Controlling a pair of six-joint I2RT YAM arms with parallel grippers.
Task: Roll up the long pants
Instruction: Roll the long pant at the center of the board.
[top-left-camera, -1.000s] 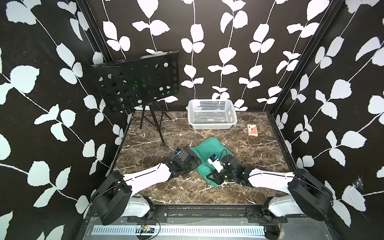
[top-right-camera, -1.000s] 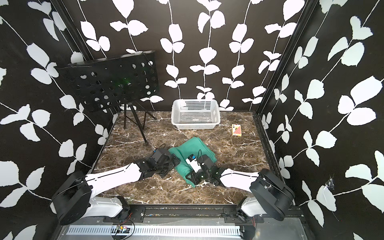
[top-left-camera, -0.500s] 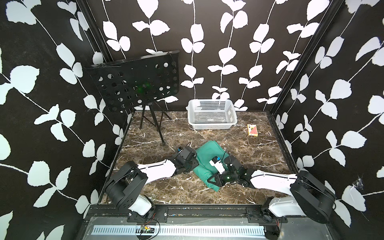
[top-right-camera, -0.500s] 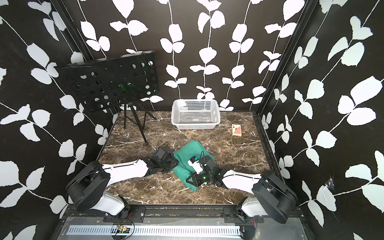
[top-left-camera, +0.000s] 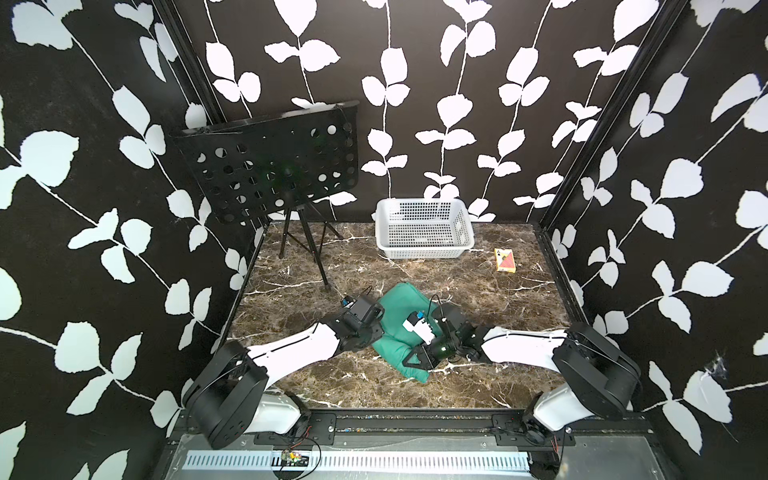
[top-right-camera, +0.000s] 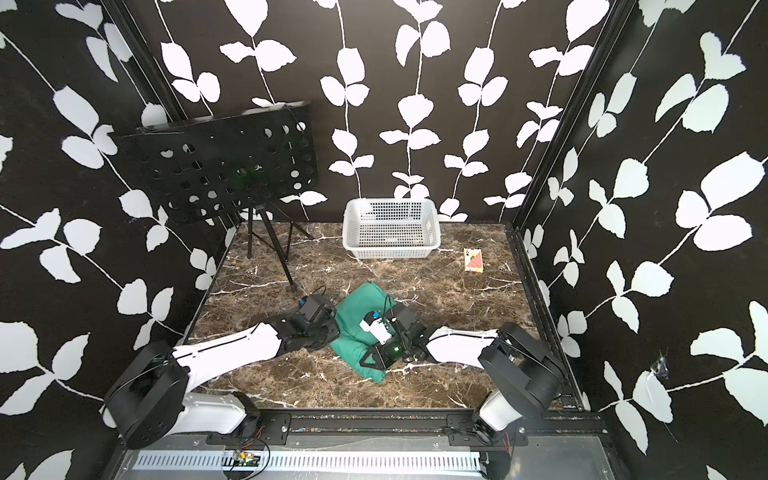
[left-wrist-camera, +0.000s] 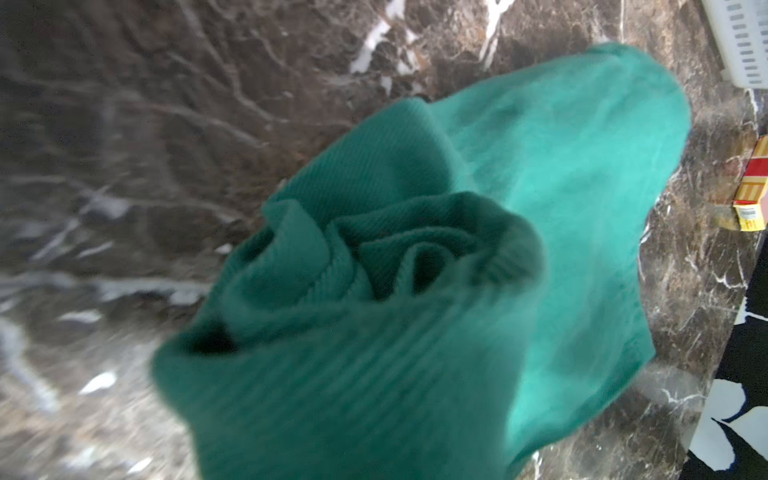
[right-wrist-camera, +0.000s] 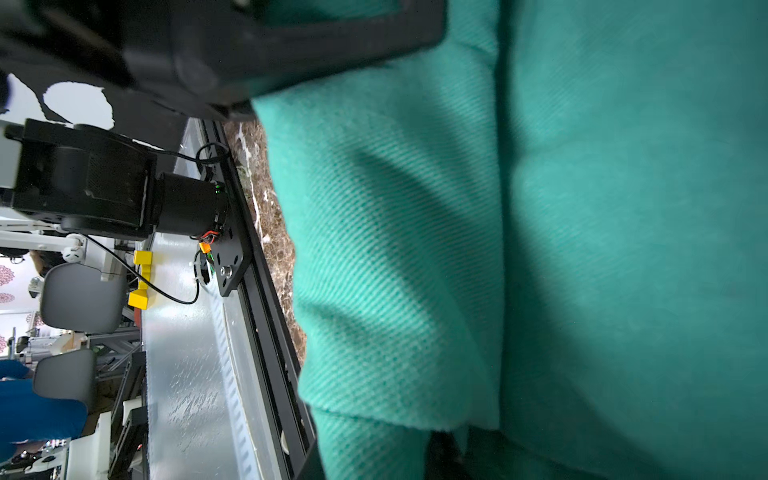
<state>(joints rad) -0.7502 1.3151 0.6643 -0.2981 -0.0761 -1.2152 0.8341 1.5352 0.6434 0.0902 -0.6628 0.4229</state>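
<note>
Green pants (top-left-camera: 395, 304) lay part-rolled on the table (top-left-camera: 478, 299).
The right gripper (top-left-camera: 415, 358) stood open around the cloth; the left gripper (top-left-camera: 374, 332) hid its fingers, so I couldn't tell.

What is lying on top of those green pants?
The right gripper lies across the green pants, its black body and wrist covering their middle. The cloth beneath it cannot be seen from above.

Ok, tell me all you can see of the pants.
The pants are teal-green, soft twill-looking cloth, mostly rolled into a loose bundle lying on the marble table near its front middle. The left wrist view shows spiral layers at the roll's end, with a flat flap beyond. The left gripper meets its left edge, the right gripper its near end; the left's grip is unclear.
</note>
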